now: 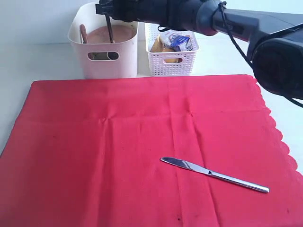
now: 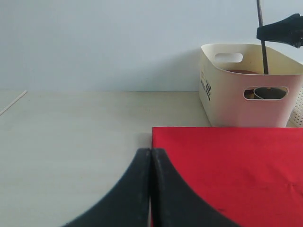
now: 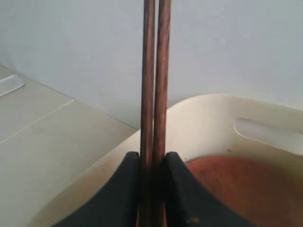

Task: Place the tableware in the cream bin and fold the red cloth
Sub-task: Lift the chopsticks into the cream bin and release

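My right gripper [image 1: 108,10] reaches across to hang over the cream bin [image 1: 105,56], shut on the dark chopsticks [image 1: 110,29], which stand upright with their lower ends inside the bin. In the right wrist view both chopsticks [image 3: 155,85] run between the pads [image 3: 177,189], above the brown wooden plate [image 3: 236,184] in the bin. A wooden spoon [image 1: 83,33] leans in the bin's left side. The steel knife [image 1: 214,174] lies on the flat red cloth [image 1: 118,156]. My left gripper [image 2: 151,153] is shut and empty, high over the table by the cloth's corner [image 2: 161,135].
A white lattice basket [image 1: 171,59] holding food items and a small carton stands right of the cream bin. The cloth's scalloped edge [image 1: 279,137] runs along the right side. Bare pale table [image 2: 71,142] lies left of the cloth.
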{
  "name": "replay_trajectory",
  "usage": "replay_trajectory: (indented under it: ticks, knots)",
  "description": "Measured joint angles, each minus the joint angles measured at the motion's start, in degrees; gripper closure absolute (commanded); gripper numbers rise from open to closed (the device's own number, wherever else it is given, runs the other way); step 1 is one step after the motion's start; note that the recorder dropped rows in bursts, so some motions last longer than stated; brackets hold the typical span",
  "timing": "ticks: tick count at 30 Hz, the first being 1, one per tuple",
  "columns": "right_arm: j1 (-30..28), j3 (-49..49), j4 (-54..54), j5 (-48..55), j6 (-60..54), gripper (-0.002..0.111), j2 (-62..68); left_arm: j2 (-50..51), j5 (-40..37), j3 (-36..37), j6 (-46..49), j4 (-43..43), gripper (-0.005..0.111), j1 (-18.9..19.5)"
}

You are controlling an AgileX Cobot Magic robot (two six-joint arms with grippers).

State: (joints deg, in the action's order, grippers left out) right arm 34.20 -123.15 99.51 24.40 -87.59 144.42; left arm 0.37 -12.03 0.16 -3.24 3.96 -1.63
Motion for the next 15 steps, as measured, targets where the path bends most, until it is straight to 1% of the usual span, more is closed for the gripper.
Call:
replay_trajectory:
  ticks: [1, 3, 4, 5, 6, 8, 10, 12, 15]
  knots:
    - [0.00, 0.00, 0.00, -1.06, 1.12, 0.108, 0.28, 0.00, 0.00, 0.00, 0.00, 0.00, 0.106, 0.00]
    - [0.00, 0.00, 0.00, -3.54, 3.30, 0.102, 0.56, 0.00, 0.00, 0.00, 0.00, 0.00, 0.106, 0.00]
    - [0.00, 0.00, 0.00, -4.11, 3.54, 0.095, 0.56, 0.00, 0.00, 0.00, 0.00, 0.00, 0.106, 0.00]
    - [0.00, 0.00, 0.00, -4.66, 3.85, 0.090, 0.56, 0.00, 0.00, 0.00, 0.00, 0.00, 0.106, 0.00]
    - [0.00, -0.04, 0.12, -4.75, 4.09, 0.081, 0.56, 0.00, 0.00, 0.00, 0.00, 0.00, 0.106, 0.00]
    - [0.00, -0.13, 0.12, -4.88, 4.27, 0.071, 0.56, 0.00, 0.00, 0.00, 0.00, 0.00, 0.106, 0.00]
    - [0.00, -0.13, 0.12, -4.88, 4.27, 0.063, 0.56, 0.00, 0.00, 0.00, 0.00, 0.00, 0.106, 0.00]
    - [0.00, -0.13, 0.12, -4.63, 4.27, 0.059, 0.56, 0.00, 0.00, 0.00, 0.00, 0.00, 0.106, 0.00]
    - [0.00, -0.13, 0.23, -3.57, 4.27, 0.056, 0.56, 0.00, 0.00, 0.00, 0.00, 0.00, 0.106, 0.00]
